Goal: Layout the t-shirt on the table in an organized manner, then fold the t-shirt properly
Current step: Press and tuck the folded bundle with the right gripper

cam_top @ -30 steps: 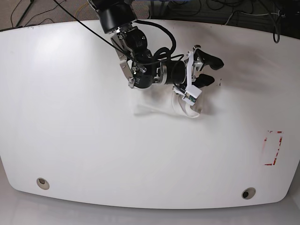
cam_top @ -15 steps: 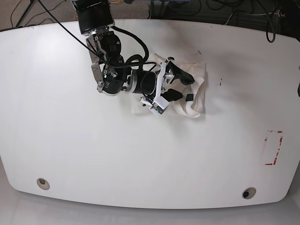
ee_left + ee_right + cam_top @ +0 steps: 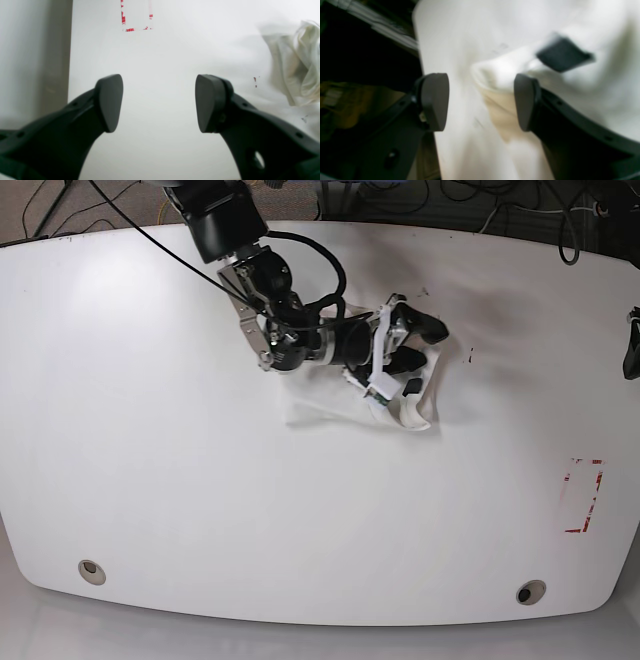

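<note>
Creased matt cloth t-shirt [image 3: 335,400]

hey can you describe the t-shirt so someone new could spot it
On the big white table, look toward the far edge, near the middle. The t-shirt lies crumpled there, partly under the black robot arm. It's the only soft, wrinkled white thing on that smooth top.

T-shirt [image 3: 505,70]: lying rumpled, showing a dark patch [image 3: 561,53]
Gripper [image 3: 482,102]: hovering open above the table [image 3: 460,145]
</note>
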Tool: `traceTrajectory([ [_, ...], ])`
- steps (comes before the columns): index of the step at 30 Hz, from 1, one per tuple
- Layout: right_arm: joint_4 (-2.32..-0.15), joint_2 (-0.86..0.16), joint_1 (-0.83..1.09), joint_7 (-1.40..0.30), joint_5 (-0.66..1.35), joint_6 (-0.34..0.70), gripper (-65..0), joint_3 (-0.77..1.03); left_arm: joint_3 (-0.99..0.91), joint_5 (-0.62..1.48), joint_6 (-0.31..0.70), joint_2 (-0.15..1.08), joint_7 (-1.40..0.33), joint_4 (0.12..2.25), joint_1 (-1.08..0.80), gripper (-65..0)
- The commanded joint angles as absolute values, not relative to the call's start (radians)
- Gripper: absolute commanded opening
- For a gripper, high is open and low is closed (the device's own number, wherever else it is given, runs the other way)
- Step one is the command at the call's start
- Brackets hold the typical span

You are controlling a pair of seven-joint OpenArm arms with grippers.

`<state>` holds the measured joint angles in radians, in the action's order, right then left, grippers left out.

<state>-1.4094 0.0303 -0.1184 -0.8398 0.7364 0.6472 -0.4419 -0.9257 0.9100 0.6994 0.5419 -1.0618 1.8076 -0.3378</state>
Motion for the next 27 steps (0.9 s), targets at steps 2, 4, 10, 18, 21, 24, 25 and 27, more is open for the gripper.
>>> traceTrajectory([
  [2,-1.388,0.074,-0.156,-0.805,0.766,0.657,-26.5,-0.498,-0.932,0.924,0.698,0.568,-1.041,1.824,-0.337,-22.9],
  [4,-1.380,0.077,-0.159,-0.800,0.766,0.657,-26.5,-0.515,-0.932,0.924,0.698,0.568,-1.041,1.824,-0.337,-22.9],
  [10,-1.457,0.065,-0.160,-0.808,0.776,0.656,-26.5,-0.504,-0.923,0.924,0.698,0.570,-1.041,1.825,-0.337,-22.9],
  [18,-1.692,-0.070,-0.153,-0.846,0.776,0.581,-26.5,-0.438,-0.799,0.915,0.698,0.570,-1.040,1.934,-0.337,-23.1],
  [21,-1.724,-0.130,-0.153,-0.845,0.776,0.561,-26.5,-0.398,-0.722,0.878,0.698,0.556,-1.036,1.986,-0.332,-23.2],
  [24,-1.724,-0.166,-0.151,-0.845,0.769,0.559,-26.6,-0.358,-0.654,0.834,0.698,0.513,-1.027,1.995,-0.318,-26.9],
  [25,-1.724,-0.177,-0.151,-0.845,0.766,0.559,-26.8,-0.348,-0.639,0.822,0.698,0.503,-1.021,1.997,-0.309,-28.2],
  [27,-1.719,-0.203,-0.150,-0.843,0.766,0.559,-28.4,-0.321,-0.599,0.789,0.698,0.470,-1.000,1.997,-0.286,-33.2],
])
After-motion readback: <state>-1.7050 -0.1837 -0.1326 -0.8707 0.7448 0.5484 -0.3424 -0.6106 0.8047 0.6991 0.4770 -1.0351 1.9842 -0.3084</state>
